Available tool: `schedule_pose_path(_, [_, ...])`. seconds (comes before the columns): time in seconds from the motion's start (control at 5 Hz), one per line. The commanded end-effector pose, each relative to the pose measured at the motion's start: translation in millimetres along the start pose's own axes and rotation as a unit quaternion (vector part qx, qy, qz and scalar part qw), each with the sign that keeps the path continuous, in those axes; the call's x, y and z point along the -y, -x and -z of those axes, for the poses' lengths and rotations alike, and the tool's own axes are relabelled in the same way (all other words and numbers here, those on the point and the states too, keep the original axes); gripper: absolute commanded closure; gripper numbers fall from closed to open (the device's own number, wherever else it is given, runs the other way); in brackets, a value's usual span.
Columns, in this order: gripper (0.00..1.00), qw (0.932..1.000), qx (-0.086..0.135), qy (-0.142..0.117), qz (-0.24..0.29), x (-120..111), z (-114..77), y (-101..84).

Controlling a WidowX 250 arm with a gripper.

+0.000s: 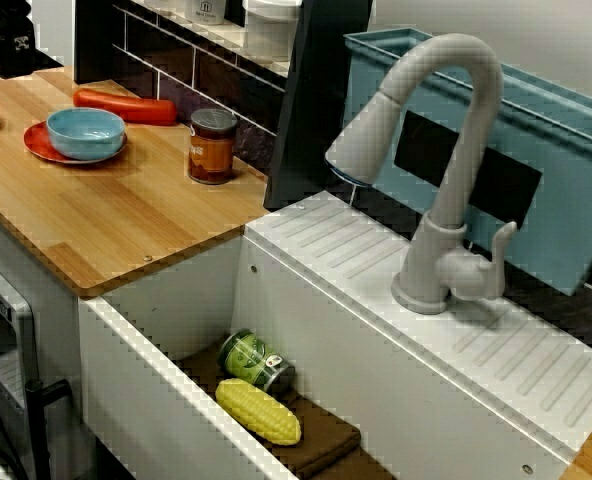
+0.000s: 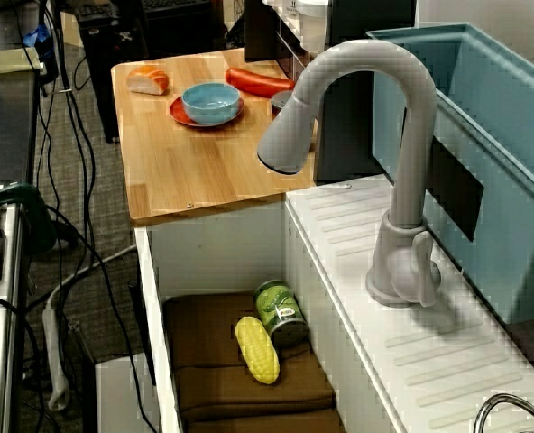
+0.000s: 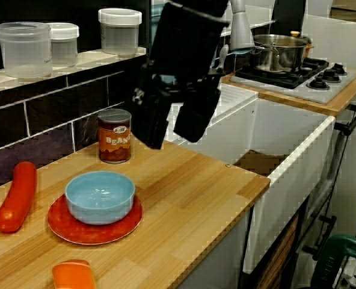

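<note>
The end effector (image 3: 174, 137) hangs downward, 2 fingers (image 3: 151, 127) (black) apart.

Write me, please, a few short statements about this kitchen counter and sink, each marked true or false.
1. The blue bowl sits on the red plate. True.
2. The corn cob lies on the red plate. False: it lies in the sink, beside the green can.
3. The gripper is shut on the beans can. False: its fingers stand apart with nothing between them, next to the can.
4. A pot stands on the stove. True.
</note>
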State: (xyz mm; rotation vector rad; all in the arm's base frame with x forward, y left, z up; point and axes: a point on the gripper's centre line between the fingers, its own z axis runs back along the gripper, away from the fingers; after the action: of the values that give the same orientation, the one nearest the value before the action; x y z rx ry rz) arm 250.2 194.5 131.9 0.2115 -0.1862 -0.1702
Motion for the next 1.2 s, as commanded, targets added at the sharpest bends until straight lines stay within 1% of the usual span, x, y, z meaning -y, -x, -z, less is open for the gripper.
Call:
schedule_pose_path(0.0, [0.0,0.9993,0.037,0.002,0.009,-13.3,2.6,-29.3])
schedule_pose_path(0.2, [0.0,0.9997,0.023,0.005,0.005,-13.0,17.1,-38.6])
schedule_pose_path(0.4, [0.0,0.9998,0.017,0.011,-0.003,-11.6,25.1,-44.9])
schedule_pose_path(0.6, [0.0,0.9996,0.007,0.019,-0.018,-6.0,23.9,-52.7])
schedule_pose_path(1.0, [0.0,0.9996,0.007,0.019,-0.018,-6.0,23.9,-52.7])
